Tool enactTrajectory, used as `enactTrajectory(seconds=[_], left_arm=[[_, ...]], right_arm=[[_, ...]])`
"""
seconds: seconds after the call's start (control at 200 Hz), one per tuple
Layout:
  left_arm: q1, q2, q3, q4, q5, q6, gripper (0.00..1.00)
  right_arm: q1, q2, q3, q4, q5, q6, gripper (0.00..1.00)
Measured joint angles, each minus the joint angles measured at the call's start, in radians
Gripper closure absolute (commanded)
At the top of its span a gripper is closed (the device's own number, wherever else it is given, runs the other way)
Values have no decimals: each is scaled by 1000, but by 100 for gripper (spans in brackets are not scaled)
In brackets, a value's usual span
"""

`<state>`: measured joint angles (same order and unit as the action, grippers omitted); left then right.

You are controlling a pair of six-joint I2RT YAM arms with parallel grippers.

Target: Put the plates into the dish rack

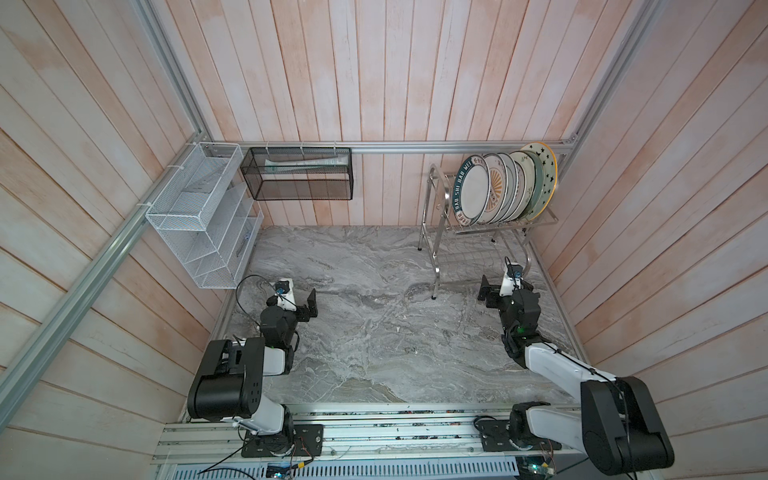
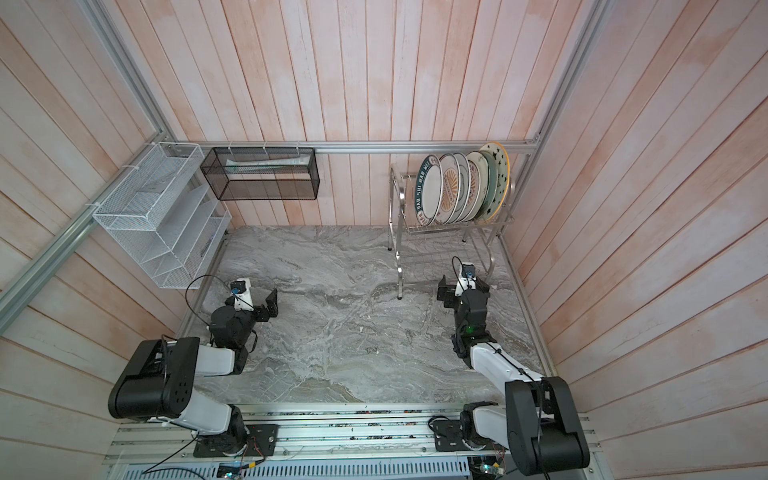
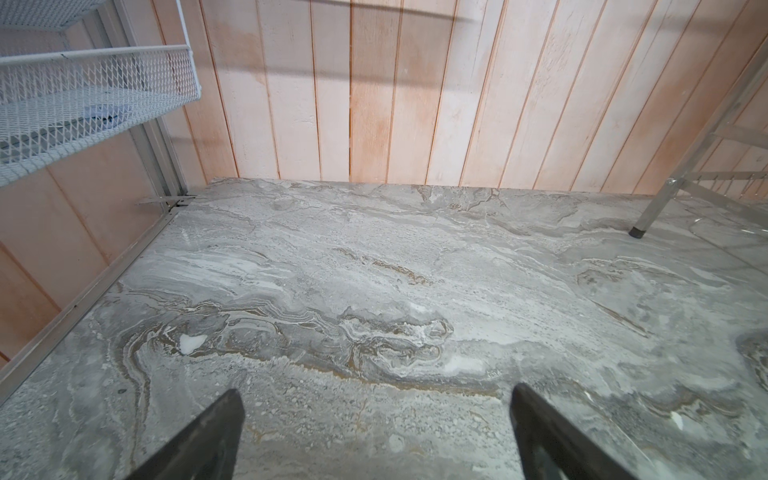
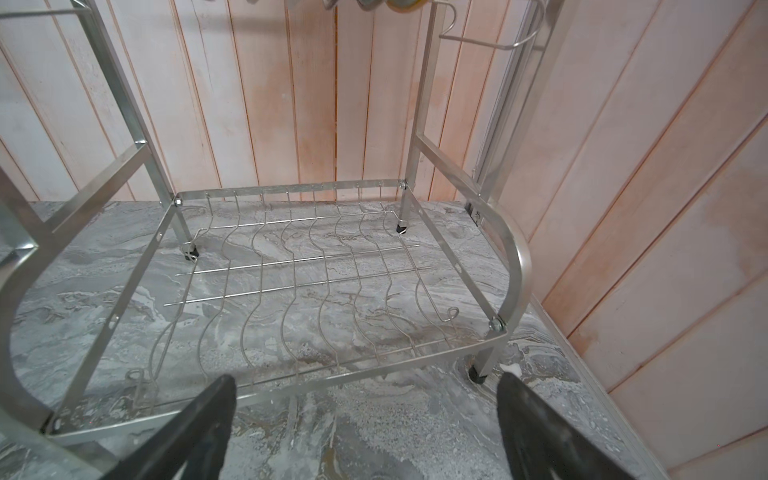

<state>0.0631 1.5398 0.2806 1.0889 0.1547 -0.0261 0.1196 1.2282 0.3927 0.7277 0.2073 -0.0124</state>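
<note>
Marbled grey bench (image 1: 374, 332); glossy round plates (image 1: 473, 191) fill the steel-wire dish rack (image 4: 516, 266), above the spread right gripper (image 4: 368, 379); left gripper (image 3: 376, 391) spread too.

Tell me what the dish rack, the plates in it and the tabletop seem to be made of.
Dish rack: metal, likely stainless steel, by its bright silver shine and thin wires.
Plates: probably glazed ceramic, possibly melamine; smooth glossy faces with printed rims.
Tabletop: grey veined marble look; real stone or printed laminate, cannot tell.
</note>
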Motion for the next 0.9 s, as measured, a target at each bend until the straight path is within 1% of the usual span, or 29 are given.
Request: enactTrajectory(seconds=[0.145, 0.325, 0.525, 0.745, 0.835, 0.9], left_arm=[[0, 0, 0, 0, -3, 0, 0], [0, 0, 0, 0, -3, 0, 0], [0, 0, 0, 0, -3, 0, 0], [0, 0, 0, 0, -3, 0, 0], [0, 0, 0, 0, -3, 0, 0], [0, 0, 0, 0, -3, 0, 0]], right_arm=[[-54, 32, -63, 90, -39, -12, 2], [-106, 68, -75, 162, -105, -13, 2], [-141, 117, -102, 248, -180, -4, 2], [-175, 228, -166, 394, -198, 31, 2], [-177, 301, -169, 455, -205, 40, 2], [-177, 317, -170, 470, -209, 42, 2]])
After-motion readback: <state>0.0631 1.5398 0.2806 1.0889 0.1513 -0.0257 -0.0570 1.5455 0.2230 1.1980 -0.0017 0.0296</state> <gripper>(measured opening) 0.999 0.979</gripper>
